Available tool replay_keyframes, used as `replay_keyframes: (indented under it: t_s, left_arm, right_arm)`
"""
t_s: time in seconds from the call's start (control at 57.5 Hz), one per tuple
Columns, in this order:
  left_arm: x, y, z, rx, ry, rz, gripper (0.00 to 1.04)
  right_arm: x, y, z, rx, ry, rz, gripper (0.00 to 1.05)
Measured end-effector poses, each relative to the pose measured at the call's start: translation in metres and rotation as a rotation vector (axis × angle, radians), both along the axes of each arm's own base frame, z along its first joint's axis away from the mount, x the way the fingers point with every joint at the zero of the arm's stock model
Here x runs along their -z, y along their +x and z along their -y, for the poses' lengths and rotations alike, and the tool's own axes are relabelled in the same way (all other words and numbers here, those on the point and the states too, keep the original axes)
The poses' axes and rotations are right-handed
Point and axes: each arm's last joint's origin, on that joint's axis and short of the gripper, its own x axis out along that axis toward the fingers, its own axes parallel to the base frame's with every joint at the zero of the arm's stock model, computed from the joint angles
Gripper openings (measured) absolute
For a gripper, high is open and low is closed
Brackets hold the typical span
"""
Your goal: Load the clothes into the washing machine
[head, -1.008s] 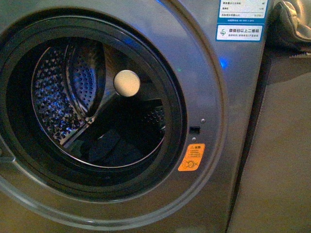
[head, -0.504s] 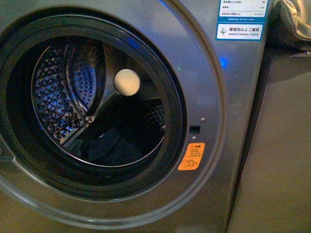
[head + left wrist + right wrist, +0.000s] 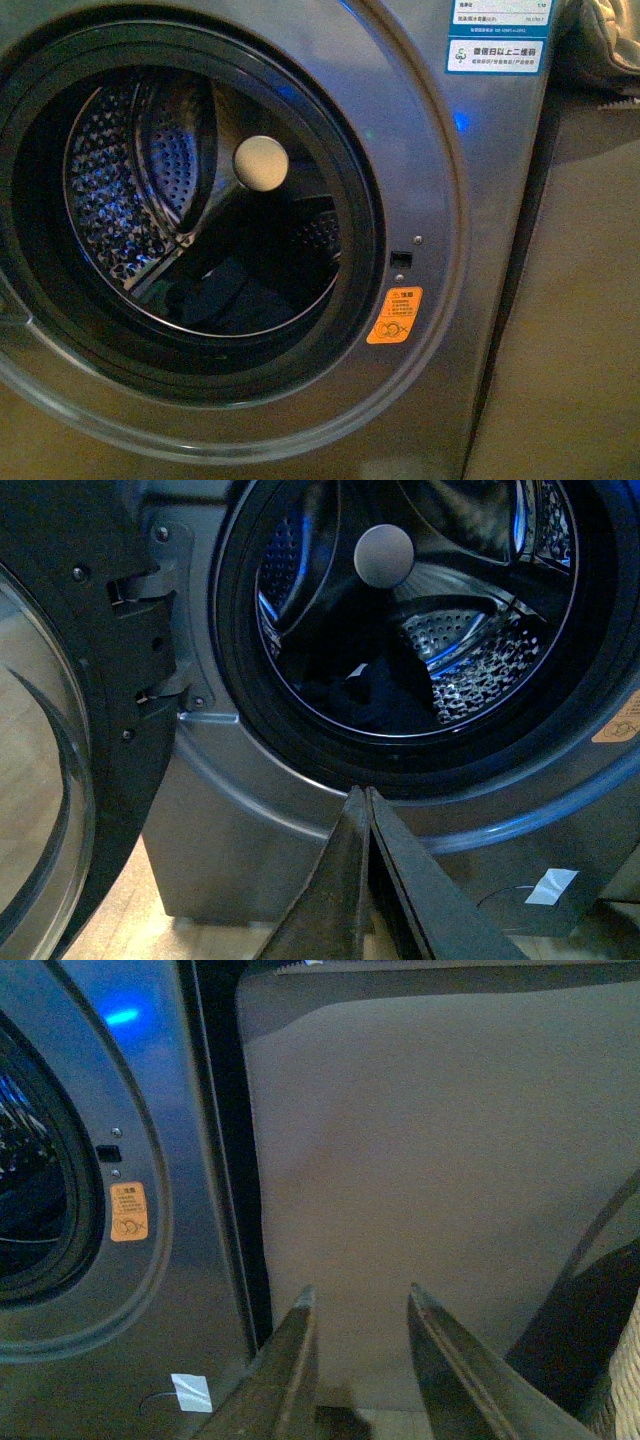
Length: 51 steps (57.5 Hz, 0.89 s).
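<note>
The grey washing machine (image 3: 430, 180) fills the front view, its round porthole open onto the perforated steel drum (image 3: 120, 200). Dark clothes (image 3: 225, 295) lie at the drum's bottom; they also show in the left wrist view (image 3: 375, 690). An orange warning sticker (image 3: 394, 315) and a blue-white label (image 3: 497, 40) sit on its front. My left gripper (image 3: 361, 798) is shut and empty, just below the porthole rim. My right gripper (image 3: 362, 1300) is open and empty, facing the plain grey cabinet panel (image 3: 430, 1160). Neither gripper shows in the front view.
The machine's door (image 3: 60, 730) hangs open beside the porthole in the left wrist view. A plain grey cabinet panel (image 3: 570, 300) stands right of the machine. A grey cloth bundle (image 3: 600, 40) lies on top at the far right. A white tape patch (image 3: 190, 1392) sits low on the machine.
The front view has shifted slightly; the machine and its stickers sit a little higher in the picture. The clothes in the drum look unmoved.
</note>
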Motion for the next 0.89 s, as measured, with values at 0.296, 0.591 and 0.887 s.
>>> replay_keyframes:
  t_s: [0.296, 0.591, 0.887]
  left_arm:
    - [0.0, 0.0, 0.0, 0.0, 0.0, 0.0, 0.4]
    - [0.0, 0.0, 0.0, 0.0, 0.0, 0.0, 0.92]
    - [0.0, 0.0, 0.0, 0.0, 0.002, 0.0, 0.98]
  right_arm:
    - [0.0, 0.0, 0.0, 0.0, 0.0, 0.0, 0.89]
    - [0.0, 0.0, 0.0, 0.0, 0.0, 0.0, 0.97]
    - [0.0, 0.0, 0.0, 0.0, 0.0, 0.0, 0.97]
